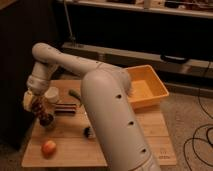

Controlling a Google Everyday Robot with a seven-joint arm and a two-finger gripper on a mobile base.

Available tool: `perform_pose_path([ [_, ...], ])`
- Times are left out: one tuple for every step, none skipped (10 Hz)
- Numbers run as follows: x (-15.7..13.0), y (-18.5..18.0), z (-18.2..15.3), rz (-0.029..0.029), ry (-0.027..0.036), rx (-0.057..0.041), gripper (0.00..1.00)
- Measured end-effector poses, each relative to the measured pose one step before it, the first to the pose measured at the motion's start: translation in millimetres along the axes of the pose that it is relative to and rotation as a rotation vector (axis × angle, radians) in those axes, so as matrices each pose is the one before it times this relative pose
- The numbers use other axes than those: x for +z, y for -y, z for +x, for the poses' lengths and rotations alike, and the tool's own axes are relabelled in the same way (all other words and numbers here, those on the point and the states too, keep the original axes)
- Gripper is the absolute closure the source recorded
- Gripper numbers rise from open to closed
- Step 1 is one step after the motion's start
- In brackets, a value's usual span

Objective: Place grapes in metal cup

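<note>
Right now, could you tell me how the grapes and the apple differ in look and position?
The grapes are a dark, lumpy cluster, while the apple is one smooth, round orange-red fruit. The grapes hang at the hand near the table's left edge; the apple lies free at the front left corner, untouched. Both are small fruits on the table's left side.

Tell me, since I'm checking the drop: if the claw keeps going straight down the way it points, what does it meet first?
Probably the bunch of dark reddish-purple grapes hanging just beneath the claw, then the light wooden table. The small grey metal cup cannot be made out under them, and depth is unclear.
</note>
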Motion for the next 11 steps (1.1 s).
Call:
perform_pose_path([
  [0.12, 1.97, -0.05, -0.00349, -0.00089, -0.00502, 1.0],
  [1.85, 3.7, 0.04, -0.00379, -0.00512, -0.00606, 1.0],
  [2.13, 2.71, 0.03, -0.00278, -0.00676, -0.00544, 1.0],
  [1.68, 2.52, 0.18, -0.00214, -0.00542, -0.00545, 1.0],
  [2.16, 4.4, 0.69, -0.00292, -0.0076, -0.00508, 1.0],
  [1.49, 4.27, 0.34, -0.00428, -0.00567, -0.00582, 1.0],
  [-0.23, 2.36, 0.37, -0.00444, -0.00308, -0.00419, 1.0],
  [-0.48, 2.52, -0.02, -0.0078, -0.00207, -0.00399, 1.0],
  [0.72, 2.84, -0.17, -0.00708, -0.00414, -0.00337, 1.0],
  [1.61, 1.88, -0.56, -0.00658, -0.00571, -0.00341, 1.0],
  [2.44, 0.68, -0.92, -0.00438, -0.00663, -0.00324, 1.0],
])
